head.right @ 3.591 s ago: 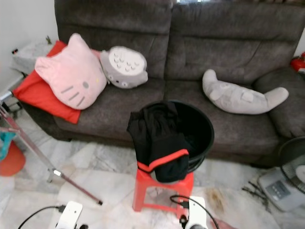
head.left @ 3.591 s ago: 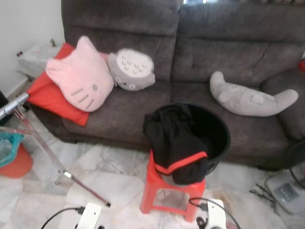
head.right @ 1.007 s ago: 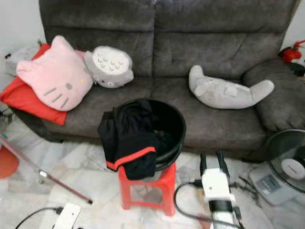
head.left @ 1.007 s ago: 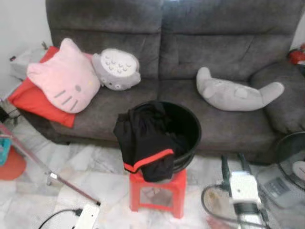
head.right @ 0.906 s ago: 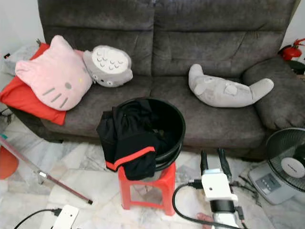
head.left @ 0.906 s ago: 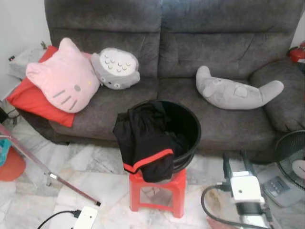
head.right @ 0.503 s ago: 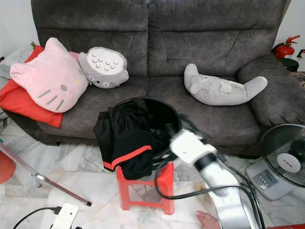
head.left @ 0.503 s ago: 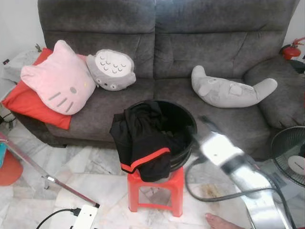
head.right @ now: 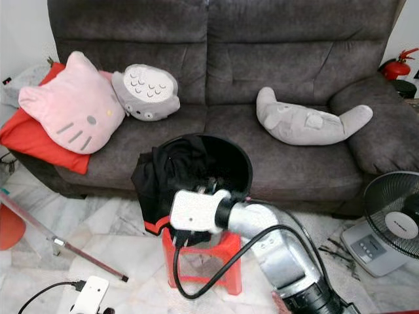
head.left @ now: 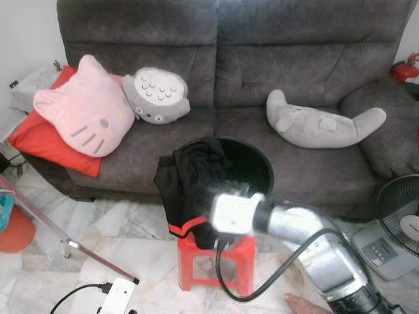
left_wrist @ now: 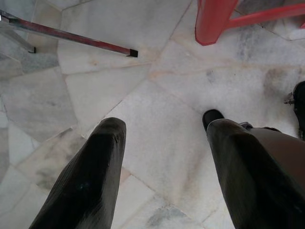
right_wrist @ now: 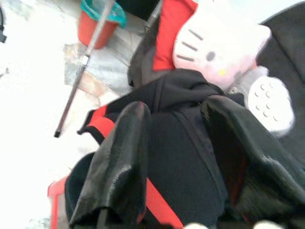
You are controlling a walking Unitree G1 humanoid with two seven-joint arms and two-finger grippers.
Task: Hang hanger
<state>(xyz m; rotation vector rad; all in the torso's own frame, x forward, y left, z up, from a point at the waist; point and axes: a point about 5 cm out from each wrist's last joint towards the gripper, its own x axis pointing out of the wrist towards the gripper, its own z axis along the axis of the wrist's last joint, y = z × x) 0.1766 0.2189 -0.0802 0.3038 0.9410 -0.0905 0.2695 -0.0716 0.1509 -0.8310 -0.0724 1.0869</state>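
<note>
The step in hand looked like a reach into the black bucket (head.right: 226,167) on the red stool (head.right: 226,252), presumably to find the hanger, and doing it well called for care over what the fingers closed on. No hanger could be made out anywhere; the black garment with a red band (head.left: 190,190) draped over the bucket's front-left rim may have hidden one, or been on one, but that could not be told. A sound approach would have been to hold the spread fingers above the cloth, find a stiff edge or hook first, and pinch only that, so that loose fabric was not dragged along and the bucket not tipped off the narrow stool.

The right gripper (right_wrist: 174,138) had its two black fingers spread apart, pinching nothing, and pointed at the garment, with dark cloth and the red band between and just beyond the tips. From the head views the right arm crossed in front of the stool, its white wrist housing (head.right: 194,211) just at the bucket's front rim, close against the garment.

The left gripper (left_wrist: 164,143) hung idle over the marble floor (left_wrist: 157,81), fingers spread, near one stool leg and well apart from the bucket.
</note>
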